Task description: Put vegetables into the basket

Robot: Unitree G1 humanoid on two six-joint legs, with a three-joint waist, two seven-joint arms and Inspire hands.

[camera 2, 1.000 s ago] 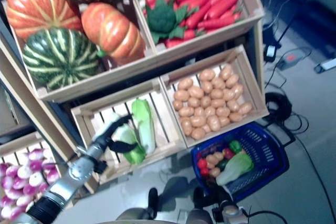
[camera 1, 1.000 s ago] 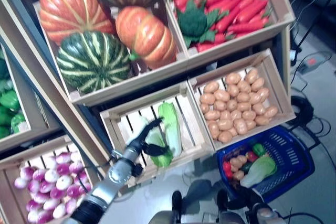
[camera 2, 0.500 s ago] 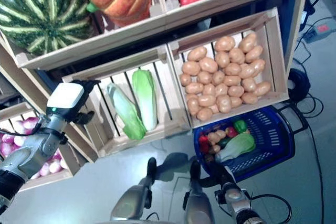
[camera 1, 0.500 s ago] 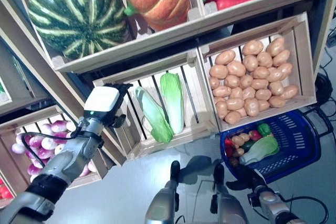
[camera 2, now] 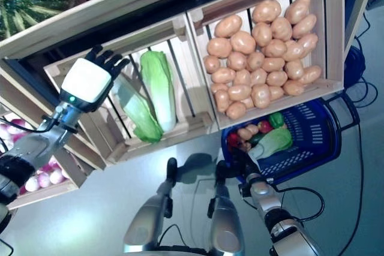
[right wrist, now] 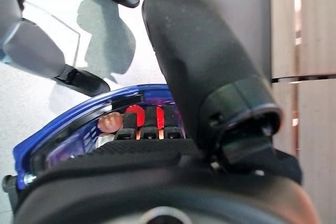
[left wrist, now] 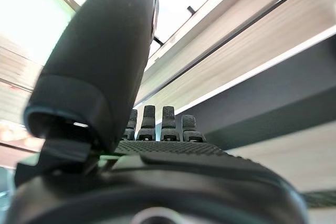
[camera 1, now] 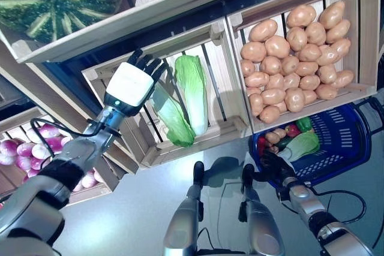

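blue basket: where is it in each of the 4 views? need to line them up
Left eye view: blue basket at lower right, on the floor below the potato crate.
Right eye view: lower right, below the same crate.
Left wrist view: not in it.
Right wrist view: its blue rim shows just past the right hand.
Shared landmark: the potato crate in both eye views.

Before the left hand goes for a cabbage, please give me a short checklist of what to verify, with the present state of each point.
1. Left hand empty, fingers straight: ok.
2. Left hand over the cabbage crate: ok.
3. Two cabbages lying free in the crate, nothing on top: ok.
4. Left hand touching a cabbage: cannot tell.
5. Blue basket has free room: ok.
6. Right hand holding the basket's rim: cannot tell.
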